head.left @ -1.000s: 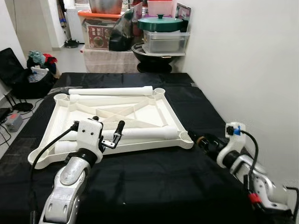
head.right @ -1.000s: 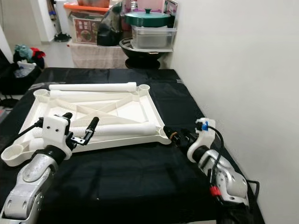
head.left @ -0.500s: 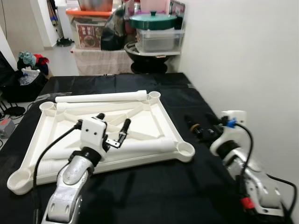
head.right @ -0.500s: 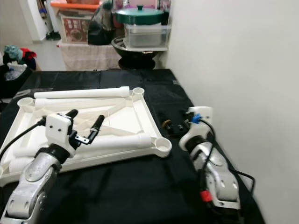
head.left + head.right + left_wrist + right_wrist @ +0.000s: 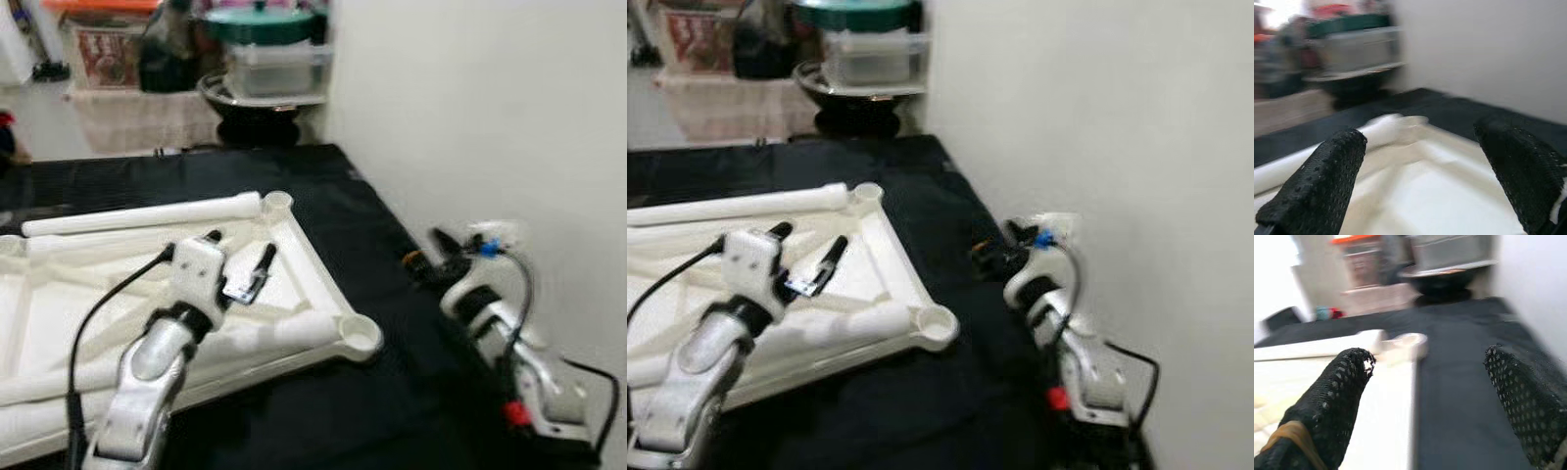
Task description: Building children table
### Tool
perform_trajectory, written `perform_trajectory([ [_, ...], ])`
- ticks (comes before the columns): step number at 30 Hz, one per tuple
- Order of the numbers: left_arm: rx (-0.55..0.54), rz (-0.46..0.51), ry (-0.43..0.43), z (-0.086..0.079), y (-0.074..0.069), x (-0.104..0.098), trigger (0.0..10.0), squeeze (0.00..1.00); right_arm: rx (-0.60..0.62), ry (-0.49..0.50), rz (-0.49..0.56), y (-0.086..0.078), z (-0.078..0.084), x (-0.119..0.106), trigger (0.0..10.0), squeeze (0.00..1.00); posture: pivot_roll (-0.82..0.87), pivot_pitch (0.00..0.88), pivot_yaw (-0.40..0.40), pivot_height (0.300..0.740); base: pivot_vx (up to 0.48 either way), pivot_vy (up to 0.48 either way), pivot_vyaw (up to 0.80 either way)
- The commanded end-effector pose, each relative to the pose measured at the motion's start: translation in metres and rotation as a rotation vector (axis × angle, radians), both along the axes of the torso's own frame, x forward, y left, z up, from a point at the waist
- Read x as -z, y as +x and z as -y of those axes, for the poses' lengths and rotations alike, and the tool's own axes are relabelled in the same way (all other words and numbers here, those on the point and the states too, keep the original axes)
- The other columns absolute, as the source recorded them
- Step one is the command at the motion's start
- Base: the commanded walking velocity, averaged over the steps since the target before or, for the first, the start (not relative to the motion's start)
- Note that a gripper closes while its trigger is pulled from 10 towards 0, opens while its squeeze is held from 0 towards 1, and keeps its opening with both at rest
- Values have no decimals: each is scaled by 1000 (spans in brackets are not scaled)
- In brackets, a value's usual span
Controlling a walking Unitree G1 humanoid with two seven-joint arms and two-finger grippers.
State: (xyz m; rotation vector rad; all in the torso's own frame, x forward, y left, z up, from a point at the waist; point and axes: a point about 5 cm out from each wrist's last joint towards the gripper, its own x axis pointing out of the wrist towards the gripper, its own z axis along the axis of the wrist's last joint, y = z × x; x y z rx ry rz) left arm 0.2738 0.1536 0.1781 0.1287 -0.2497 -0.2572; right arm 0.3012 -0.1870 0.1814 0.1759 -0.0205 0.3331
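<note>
White tabletop (image 5: 294,245) lies upside down on the black cloth (image 5: 372,225), legs (image 5: 147,213) resting on it. Left gripper (image 5: 240,264) hovers over it, fingers wide, empty. Right gripper (image 5: 431,257) wide, empty, near the cloth's right edge. Grab one leg mid-length, seat it squarely in the corner socket (image 5: 360,334). Wall (image 5: 470,117) crowds the right; room on the left.

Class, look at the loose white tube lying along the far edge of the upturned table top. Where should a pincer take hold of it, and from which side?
Probably the white tube at mid-length, from above: it lies level along the far rim of the table top, its round shaft bare on top, so open fingers can straddle it.
</note>
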Motion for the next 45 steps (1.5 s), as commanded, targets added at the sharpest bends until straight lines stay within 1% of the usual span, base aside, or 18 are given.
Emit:
perform_trajectory([
  [1, 4, -7, 15, 1, 0, 2, 10000, 0, 0, 22, 1, -2, 0, 1, 10000, 0, 95, 0, -70, 740, 0, 0, 800],
  [3, 9, -8, 18, 1, 0, 2, 10000, 0, -4, 54, -5, -4, -1, 1, 10000, 0, 95, 0, -70, 740, 0, 0, 800],
  [5, 13, -8, 21, 2, 0, 2, 10000, 0, -19, 24, -1, -6, -2, 2, 10000, 0, 93, 0, -66, 740, 0, 0, 722],
  [9, 14, -12, 26, 1, 2, 3, 10000, 0, -21, 46, -15, -7, -1, 4, 10000, 0, 91, 0, -64, 740, 0, 0, 800],
  [20, 29, -18, 33, 6, 1, 5, 10000, 0, 25, 50, -36, -2, 3, 7, 10000, 0, 92, 0, -61, 740, 0, 0, 0],
  [26, 33, -27, 44, 6, 1, 7, 10000, 0, -50, 66, -82, -5, 4, 10, 10000, 0, 97, 0, -61, 740, 0, 0, 0],
  [27, 33, -31, 47, 5, 0, 8, 10000, 0, -92, 81, -140, -6, 5, 16, 10000, 0, 100, 0, -66, 740, 0, 0, 0],
  [28, 27, -35, 51, 3, 0, 9, 10000, 0, -114, 126, -231, -8, 14, 24, 10000, 0, 106, 0, -73, 740, 0, 0, 0],
  [30, 18, -41, 55, 1, -1, 11, 10000, 0, -139, 224, -332, -12, 29, 28, 10000, 0, 108, 0, -76, 740, 0, 0, 0],
  [33, 13, -44, 55, 0, -2, 11, 10000, 0, -153, 277, -341, -15, 37, 22, 10000, 0, 105, 0, -77, 740, 0, 0, 0],
  [34, 10, -50, 56, -1, -2, 12, 10000, 0, -171, 302, -337, -19, 48, 13, 10000, 0, 101, 0, -74, 740, 0, 0, 0],
  [36, 10, -50, 56, -1, -2, 12, 10000, 0, -171, 302, -337, -19, 48, 13, 10000, 0, 101, 0, -74, 740, 0, 0, 0],
  [37, 12, -56, 59, -1, -3, 14, 10000, 0, -170, 282, -335, -26, 65, 5, 10000, 0, 82, 0, -72, 740, 0, 0, 0],
  [38, 12, -56, 59, -1, -3, 14, 10000, 0, -170, 282, -335, -26, 65, 5, 10000, 0, 82, 0, -72, 740, 0, 0, 0],
  [39, 16, -62, 62, 0, -3, 16, 10000, 0, -132, 229, -351, -34, 86, 1, 10000, 0, 68, 0, -67, 740, 0, 0, 0],
  [41, 28, -73, 65, 2, 0, 19, 10000, 0, -117, 222, -364, -57, 121, -23, 10000, 0, 36, 0, -53, 740, 0, 0, 0],
  [42, 28, -73, 65, 2, 0, 19, 10000, 0, -117, 222, -364, -57, 121, -23, 10000, 0, 36, 0, -53, 740, 0, 0, 0],
  [45, 38, -79, 68, 4, 2, 21, 10000, 0, -207, 197, -397, -72, 116, -25, 10000, 0, 29, 0, -49, 740, 0, 0, 0],
])
